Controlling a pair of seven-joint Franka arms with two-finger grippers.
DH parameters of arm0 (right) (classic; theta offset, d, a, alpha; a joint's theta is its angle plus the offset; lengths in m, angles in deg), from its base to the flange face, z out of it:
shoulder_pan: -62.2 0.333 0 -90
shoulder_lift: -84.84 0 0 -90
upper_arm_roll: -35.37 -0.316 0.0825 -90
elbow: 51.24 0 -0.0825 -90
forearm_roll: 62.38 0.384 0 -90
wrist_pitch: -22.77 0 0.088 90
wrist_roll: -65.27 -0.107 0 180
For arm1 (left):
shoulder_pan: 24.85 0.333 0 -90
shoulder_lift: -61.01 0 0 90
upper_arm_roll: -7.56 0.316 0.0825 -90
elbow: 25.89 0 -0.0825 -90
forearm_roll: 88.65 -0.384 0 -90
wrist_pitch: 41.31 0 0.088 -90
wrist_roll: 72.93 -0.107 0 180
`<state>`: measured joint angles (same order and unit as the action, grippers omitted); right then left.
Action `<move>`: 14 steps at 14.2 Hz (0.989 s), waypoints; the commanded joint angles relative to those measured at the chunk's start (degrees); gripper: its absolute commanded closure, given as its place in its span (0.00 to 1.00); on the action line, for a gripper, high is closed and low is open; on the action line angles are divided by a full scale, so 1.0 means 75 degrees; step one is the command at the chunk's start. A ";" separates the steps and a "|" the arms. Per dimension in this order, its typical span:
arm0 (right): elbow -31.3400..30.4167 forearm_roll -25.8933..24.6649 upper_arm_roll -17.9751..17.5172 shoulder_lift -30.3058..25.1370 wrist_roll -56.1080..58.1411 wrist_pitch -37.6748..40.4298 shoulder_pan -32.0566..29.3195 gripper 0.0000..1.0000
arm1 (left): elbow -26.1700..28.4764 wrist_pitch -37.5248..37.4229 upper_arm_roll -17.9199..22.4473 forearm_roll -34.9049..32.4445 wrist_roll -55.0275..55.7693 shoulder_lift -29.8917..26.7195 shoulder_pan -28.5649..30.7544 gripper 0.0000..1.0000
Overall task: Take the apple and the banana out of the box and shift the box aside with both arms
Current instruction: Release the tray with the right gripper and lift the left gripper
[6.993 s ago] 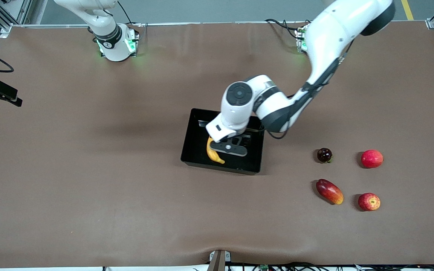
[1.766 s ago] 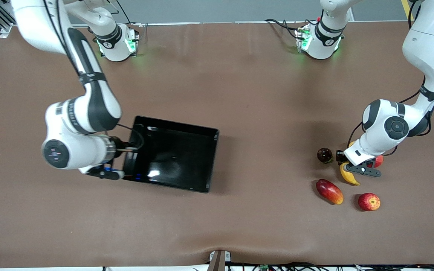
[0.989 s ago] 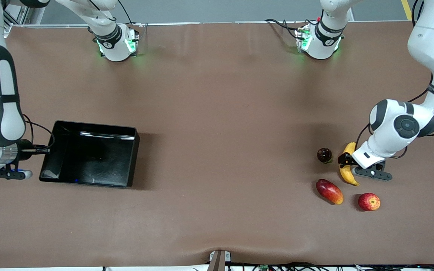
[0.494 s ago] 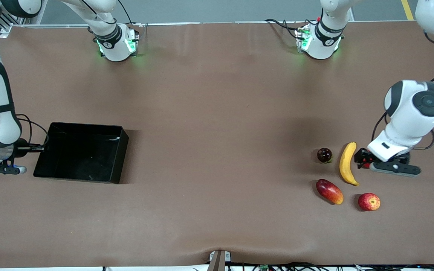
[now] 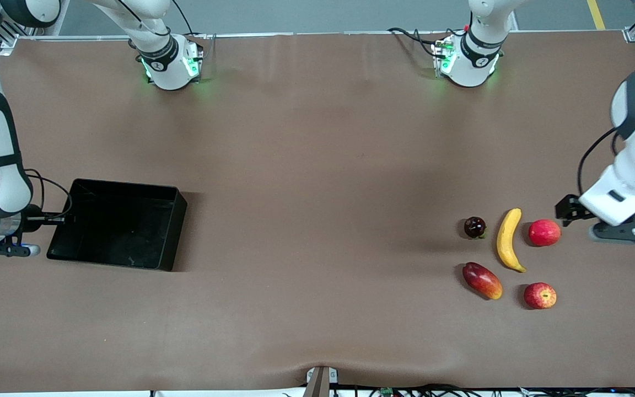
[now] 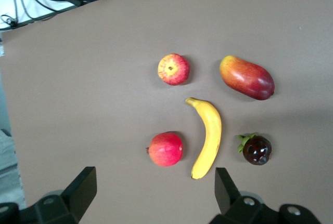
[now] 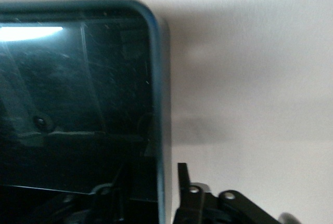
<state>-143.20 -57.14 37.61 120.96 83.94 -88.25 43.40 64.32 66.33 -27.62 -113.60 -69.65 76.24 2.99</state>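
Note:
The banana (image 5: pixel 507 240) lies on the table between a dark round fruit and a plain-red fruit; it also shows in the left wrist view (image 6: pixel 208 138). The streaked apple (image 5: pixel 539 295) (image 6: pixel 173 69) lies nearer the front camera. My left gripper (image 5: pixel 564 209) (image 6: pixel 154 182) is open and empty, up over the table beside the plain-red fruit. The black box (image 5: pixel 116 223) (image 7: pixel 78 94) rests at the right arm's end. My right gripper (image 5: pixel 63 219) (image 7: pixel 151 182) straddles its end wall, with a gap between the outer finger (image 7: pixel 183 182) and the wall.
A plain-red round fruit (image 5: pixel 544 232) (image 6: pixel 165 149), a dark round fruit (image 5: pixel 474 227) (image 6: pixel 256 149) and a red-yellow mango (image 5: pixel 482 280) (image 6: pixel 247 77) lie around the banana. The two arm bases stand along the table edge farthest from the front camera.
My left gripper let go of the banana, rose and moved toward the left arm's end. The right arm dragged the box to its end of the table, where it has stopped.

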 commanded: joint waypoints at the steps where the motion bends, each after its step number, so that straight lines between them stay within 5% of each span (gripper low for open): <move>1: 0.1079 -0.0043 -0.0065 0.0025 0.0077 0.0644 0.0093 0.00 | -0.0145 -0.0442 -0.0031 0.0220 -0.0121 -0.0318 0.0061 0.00; 8: 0.3248 0.0028 -0.0239 -0.0278 -0.1937 0.2449 0.0526 0.00 | -0.0157 -0.1811 0.0050 0.1614 0.0067 -0.1583 0.0085 0.00; 14: 0.3040 -0.0100 -0.0241 -0.1730 -0.2055 0.3328 0.1917 0.00 | -0.0204 -0.2527 0.0133 0.2518 0.0828 -0.2065 0.0249 0.00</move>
<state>-118.01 -57.02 35.57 112.28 69.17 -64.10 54.63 62.47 49.23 -26.56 -96.22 -64.39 62.85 4.23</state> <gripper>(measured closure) 0.000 0.000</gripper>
